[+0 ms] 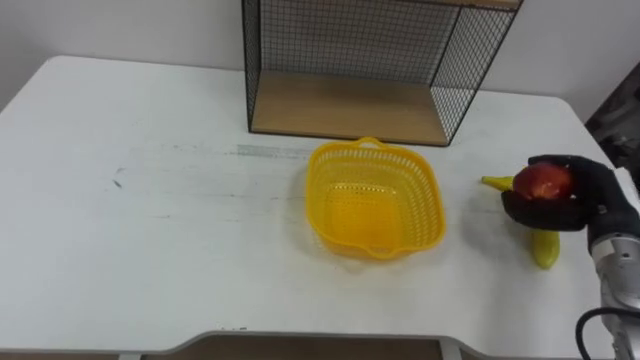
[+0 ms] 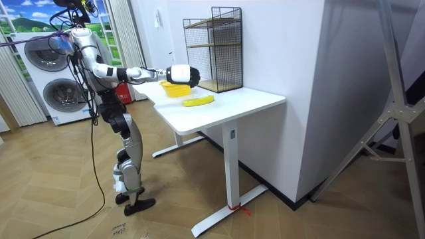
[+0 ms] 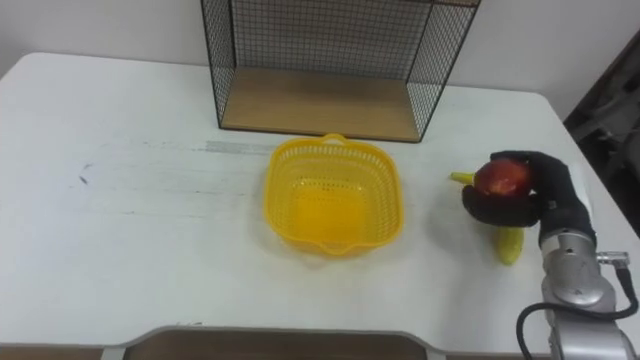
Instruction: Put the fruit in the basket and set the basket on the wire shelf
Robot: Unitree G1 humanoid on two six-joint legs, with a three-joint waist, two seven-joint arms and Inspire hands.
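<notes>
A yellow plastic basket [image 1: 374,198] [image 3: 333,195] sits empty in the middle of the white table [image 1: 150,230], just in front of the wire shelf [image 1: 365,62] [image 3: 330,60]. My right hand [image 1: 570,195] [image 3: 530,195] is to the right of the basket, lifted above the table, its black fingers curled round a red apple [image 1: 545,181] [image 3: 503,177]. A yellow banana [image 1: 544,247] [image 3: 510,244] lies on the table beneath that hand, mostly hidden by it. In the room view I stand at the table's long front side with the right hand [image 2: 180,75] held out over the banana [image 2: 198,101].
The wire shelf has a wooden floor board [image 1: 345,108] and an open front facing me. The table's right edge [image 1: 600,130] is close beyond the banana. Washing machines [image 2: 46,66] stand behind me in the room view.
</notes>
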